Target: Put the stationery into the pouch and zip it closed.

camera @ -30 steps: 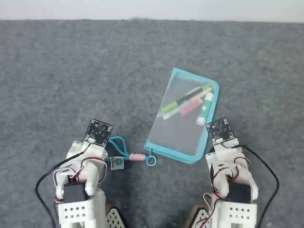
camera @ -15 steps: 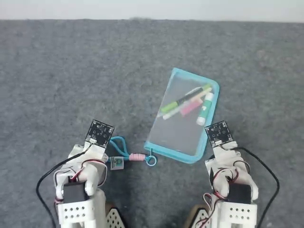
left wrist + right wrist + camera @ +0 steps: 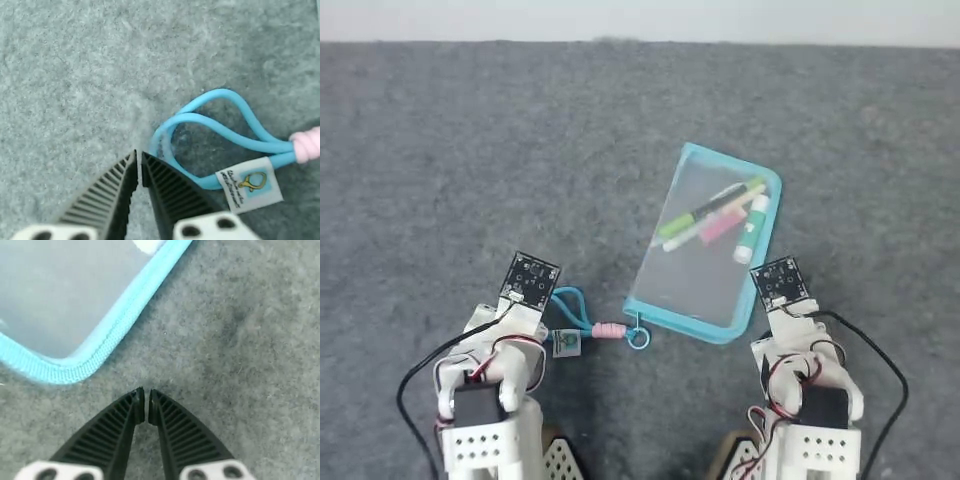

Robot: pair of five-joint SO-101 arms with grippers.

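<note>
I noted pouch (image 3: 705, 245) on counter (image 3: 470, 150), stationery (image 3: 715, 218) inside, long axis near-left to far-right. Zipper strap (image 3: 215, 125) lay just right of left tool (image 3: 139, 165), clenched, empty. Right tool (image 3: 146, 402) clenched, empty, beside pouch's near-right corner.

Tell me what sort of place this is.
Probably a robot test bench rather than a home desk: a grey felt-like mat as work surface, left arm and right arm set side by side, one clear pouch laid out.

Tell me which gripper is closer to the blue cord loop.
Left. The left gripper sits right beside the blue cord loop; the right gripper is at a corner of the pouch, on its far side from the loop.
</note>
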